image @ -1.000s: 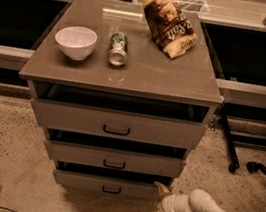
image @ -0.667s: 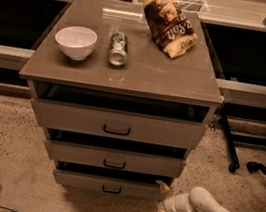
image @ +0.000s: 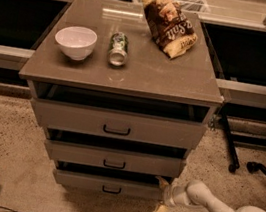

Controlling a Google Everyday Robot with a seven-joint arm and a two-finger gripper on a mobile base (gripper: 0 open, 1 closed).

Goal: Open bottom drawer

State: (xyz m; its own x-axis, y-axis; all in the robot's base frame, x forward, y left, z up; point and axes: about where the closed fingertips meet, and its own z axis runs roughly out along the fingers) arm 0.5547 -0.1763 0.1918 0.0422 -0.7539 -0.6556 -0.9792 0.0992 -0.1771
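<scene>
End effector [image: 162,198] just right of bottom drawer [image: 91,181].

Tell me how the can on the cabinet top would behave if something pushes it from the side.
The can lies on its side, so a sideways push would probably roll it, perhaps toward the white bowl. It looks small and thin, so likely light. The hand is far below, open, by the right end of the bottom drawer.

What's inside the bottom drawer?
Only a dark slit shows above the bottom drawer front; the middle drawer covers any contents. The gripper sits at its right end.
</scene>
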